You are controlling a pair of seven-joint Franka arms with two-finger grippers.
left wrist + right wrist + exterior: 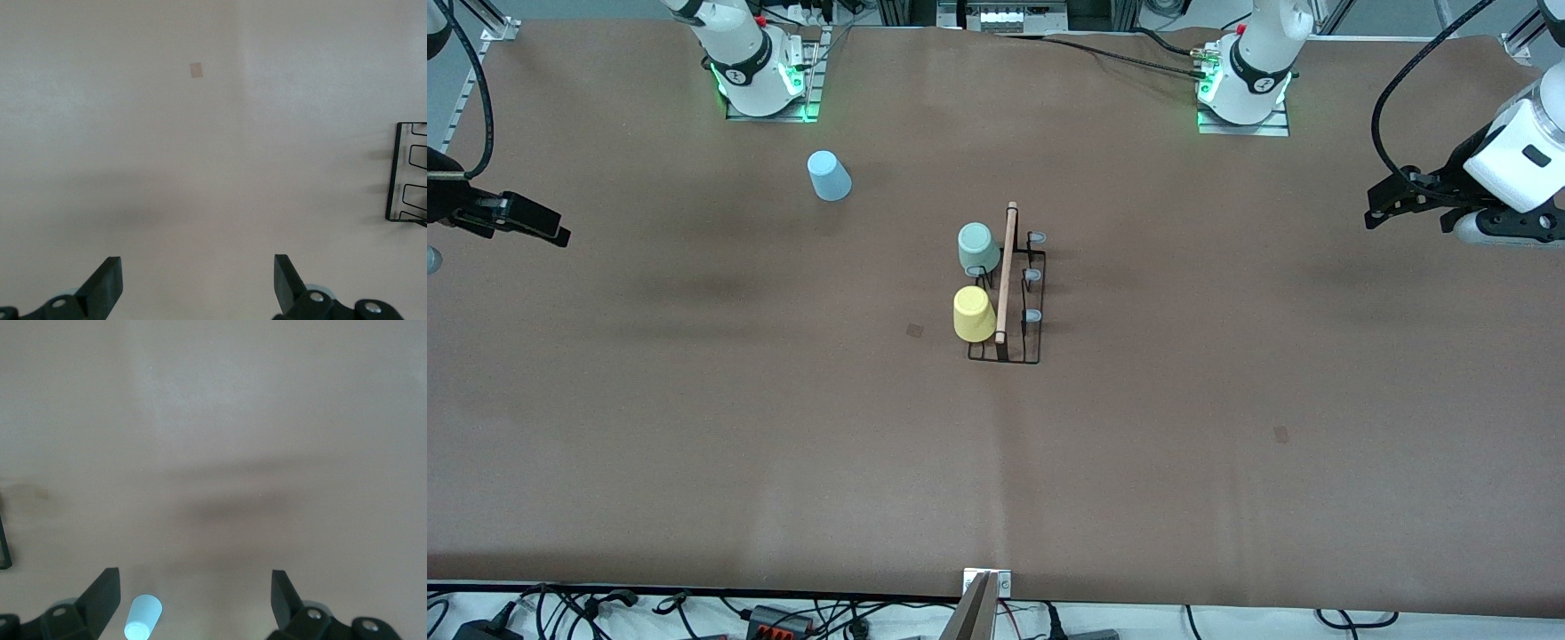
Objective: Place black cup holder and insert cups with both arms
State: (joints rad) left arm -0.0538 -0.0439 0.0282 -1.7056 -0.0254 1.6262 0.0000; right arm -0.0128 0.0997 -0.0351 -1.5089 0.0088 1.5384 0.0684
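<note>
The black cup holder [1016, 293] stands at the table's middle, its wooden rod along the top. A grey-green cup [977, 248] and a yellow cup [973, 314] sit upside down on its prongs on the side toward the right arm's end; three grey-tipped prongs on the other side are bare. A light blue cup [830, 176] stands upside down on the table near the right arm's base; it also shows in the right wrist view [143, 617]. My left gripper [1383, 211] is open and empty, up at the left arm's end. My right gripper [551, 233] is open and empty at the right arm's end. The holder's edge shows in the left wrist view [407, 173].
A small dark square mark [915, 330] lies on the brown table beside the yellow cup, another [1281, 434] nearer the front camera toward the left arm's end. Cables and a metal bracket [985, 587] sit along the table's front edge.
</note>
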